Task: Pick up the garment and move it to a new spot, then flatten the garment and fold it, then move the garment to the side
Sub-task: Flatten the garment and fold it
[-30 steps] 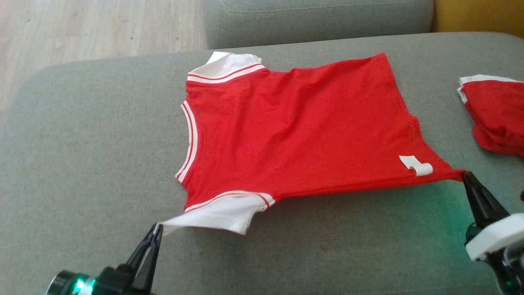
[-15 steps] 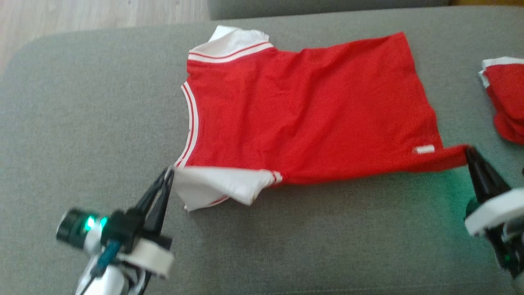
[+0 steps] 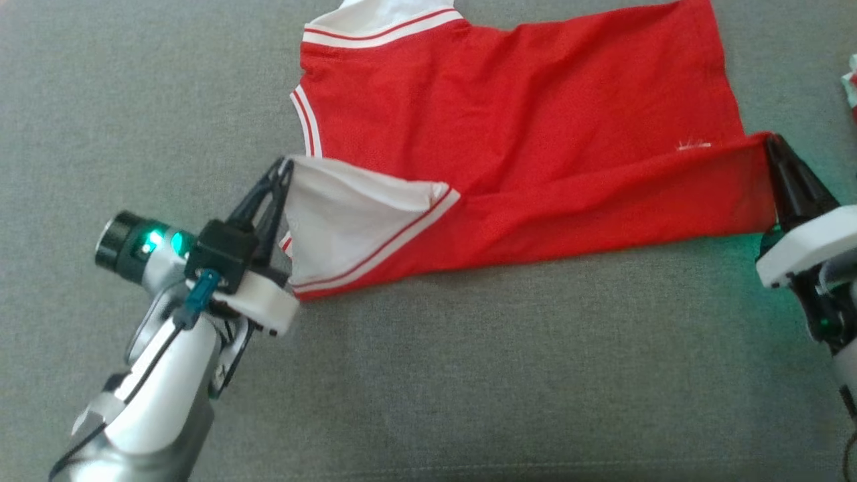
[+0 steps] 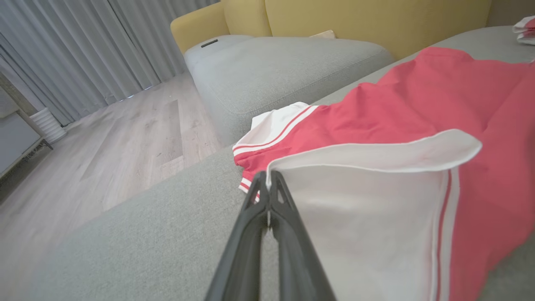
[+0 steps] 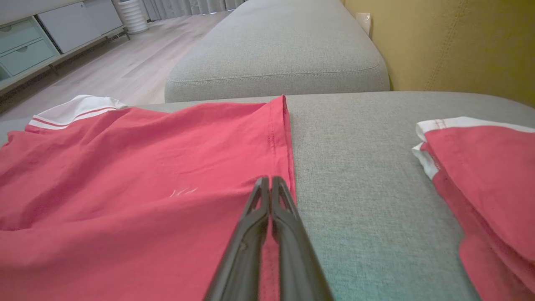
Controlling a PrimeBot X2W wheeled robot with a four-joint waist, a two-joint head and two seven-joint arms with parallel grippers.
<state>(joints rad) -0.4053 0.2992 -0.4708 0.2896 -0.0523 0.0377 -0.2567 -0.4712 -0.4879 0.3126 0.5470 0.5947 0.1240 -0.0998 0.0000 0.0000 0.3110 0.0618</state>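
The garment is a red T-shirt with white, red-striped sleeves, spread on a grey cushion. Its near edge is lifted and folding over toward the far side. My left gripper is shut on the corner of the near white sleeve, seen close in the left wrist view, gripper and sleeve. My right gripper is shut on the near hem corner of the garment, its tips pinching the red cloth at the hem.
The grey cushion stretches wide in front of me. A second red and white garment lies bunched to the right. A second grey cushion, a yellow sofa back and wooden floor lie beyond.
Both grippers have moved away from me, carrying the near sleeve and hem corner up and over the shirt body. The head camera has tilted down, shifting the whole picture.
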